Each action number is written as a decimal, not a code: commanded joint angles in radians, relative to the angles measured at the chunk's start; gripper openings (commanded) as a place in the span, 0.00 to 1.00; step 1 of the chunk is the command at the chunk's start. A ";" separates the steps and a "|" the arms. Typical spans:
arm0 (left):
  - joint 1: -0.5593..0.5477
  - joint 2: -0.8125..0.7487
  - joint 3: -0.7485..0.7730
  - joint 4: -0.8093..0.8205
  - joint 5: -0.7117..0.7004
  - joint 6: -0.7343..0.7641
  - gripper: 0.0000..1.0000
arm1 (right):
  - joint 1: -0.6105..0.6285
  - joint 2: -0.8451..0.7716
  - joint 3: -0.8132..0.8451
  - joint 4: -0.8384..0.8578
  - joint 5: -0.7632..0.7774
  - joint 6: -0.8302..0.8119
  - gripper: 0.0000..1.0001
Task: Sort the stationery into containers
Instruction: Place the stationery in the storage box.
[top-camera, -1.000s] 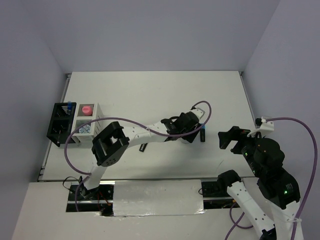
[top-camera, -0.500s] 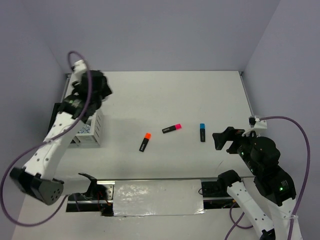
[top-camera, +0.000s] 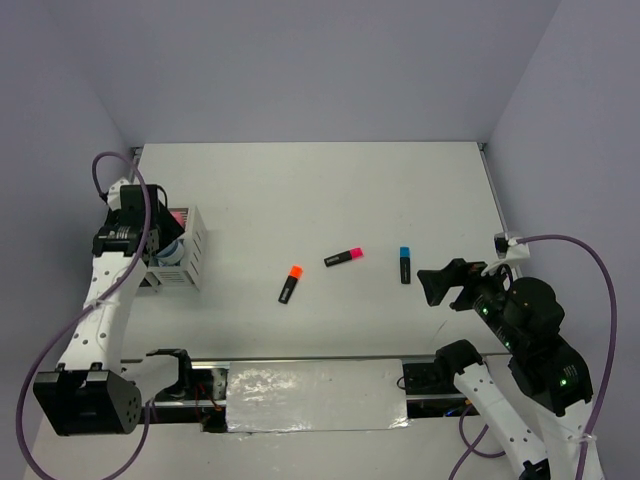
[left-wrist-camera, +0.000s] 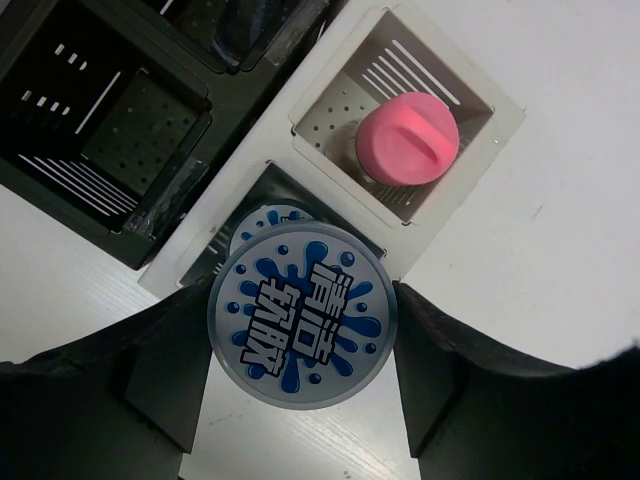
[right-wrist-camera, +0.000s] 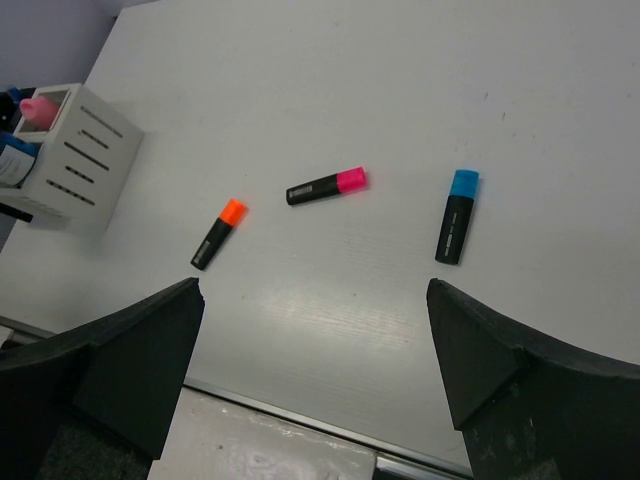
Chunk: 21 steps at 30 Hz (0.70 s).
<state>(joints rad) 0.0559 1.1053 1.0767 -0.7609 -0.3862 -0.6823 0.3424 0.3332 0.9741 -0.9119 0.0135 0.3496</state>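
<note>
My left gripper (left-wrist-camera: 300, 350) is shut on a round blue-white tin (left-wrist-camera: 302, 312) and holds it above the near compartment of the white slotted box (left-wrist-camera: 500, 110). A second tin (left-wrist-camera: 262, 218) lies in that compartment, mostly hidden under the held one. A pink jar (left-wrist-camera: 407, 138) stands in the far compartment. The black pen holder (left-wrist-camera: 110, 110) adjoins the box. In the top view my left gripper (top-camera: 160, 240) is over the box (top-camera: 192, 255). My right gripper (top-camera: 450, 285) is open and empty, near the orange (right-wrist-camera: 218, 233), pink (right-wrist-camera: 326, 186) and blue (right-wrist-camera: 457, 229) highlighters.
The three highlighters lie apart in the middle of the table, orange (top-camera: 290, 284), pink (top-camera: 343, 257) and blue (top-camera: 404, 264). The table's near edge with a metal rail (top-camera: 315, 385) runs just below my right gripper. Walls close off the left, back and right.
My left arm swung from the middle of the table to the far left and rose over the white box, holding a tin. My right gripper edged slightly left.
</note>
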 joint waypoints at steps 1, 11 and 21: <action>0.007 -0.067 -0.017 0.092 0.024 -0.003 0.00 | -0.003 -0.011 0.024 0.033 -0.037 -0.015 1.00; 0.013 -0.081 -0.030 0.046 -0.066 -0.010 0.00 | -0.003 -0.010 0.017 0.044 -0.058 -0.014 1.00; 0.032 -0.056 -0.064 0.074 -0.045 0.013 0.05 | -0.003 -0.008 0.025 0.044 -0.069 -0.014 1.00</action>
<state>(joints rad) 0.0792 1.0557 1.0092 -0.7212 -0.4206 -0.6842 0.3424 0.3313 0.9741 -0.9115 -0.0422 0.3470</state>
